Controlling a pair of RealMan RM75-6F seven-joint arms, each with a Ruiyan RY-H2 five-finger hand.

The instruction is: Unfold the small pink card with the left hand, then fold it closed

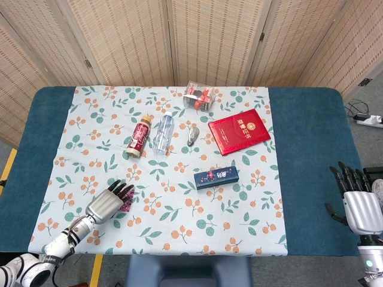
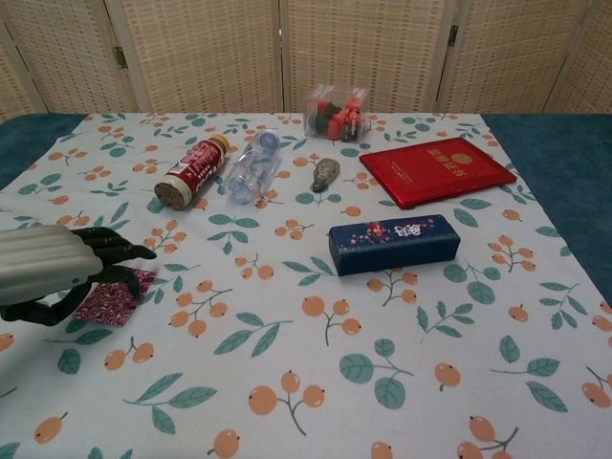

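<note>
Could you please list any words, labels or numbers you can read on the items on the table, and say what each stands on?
None can be read with confidence.
Red booklet: gold emblem and characters, too small to read.
Dark blue rectangular box: white characters among pink flowers, blurred.
Brown bottle with red label: white label print, illegible.
Clear plastic water bottle: no legible text.

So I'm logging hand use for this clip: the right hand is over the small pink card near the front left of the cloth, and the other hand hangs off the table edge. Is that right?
Not quite: the left hand is over the small pink card, as the chest view shows. The right hand is the one off the table edge, seen in the head view.
</note>
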